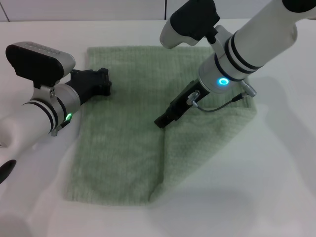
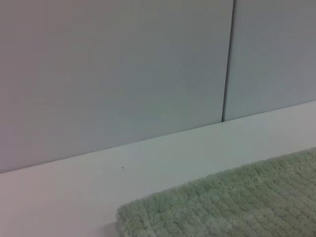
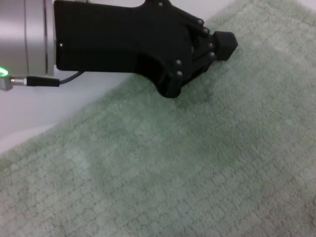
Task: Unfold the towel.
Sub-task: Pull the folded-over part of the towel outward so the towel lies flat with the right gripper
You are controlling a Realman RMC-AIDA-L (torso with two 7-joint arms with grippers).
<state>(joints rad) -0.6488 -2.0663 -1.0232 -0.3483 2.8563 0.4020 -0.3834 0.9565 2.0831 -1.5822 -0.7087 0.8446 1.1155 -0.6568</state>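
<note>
The pale green towel [image 1: 118, 148] lies on the white table, with its right part folded over towards the middle as a flap. The flap's free edge runs from the middle down to the near edge. My right gripper [image 1: 161, 121] points down at the flap's far corner and looks shut on the towel there. My left gripper [image 1: 104, 81] is shut, with its tip down on the towel near the far left edge. It also shows in the right wrist view [image 3: 224, 44], over the towel [image 3: 197, 163]. The left wrist view shows a towel corner [image 2: 237, 202], the table and the wall.
The bare white table [image 1: 276, 173] surrounds the towel on all sides. A grey wall [image 2: 123, 64] with a vertical seam stands behind the table's far edge. The right arm's cable hangs over the flap.
</note>
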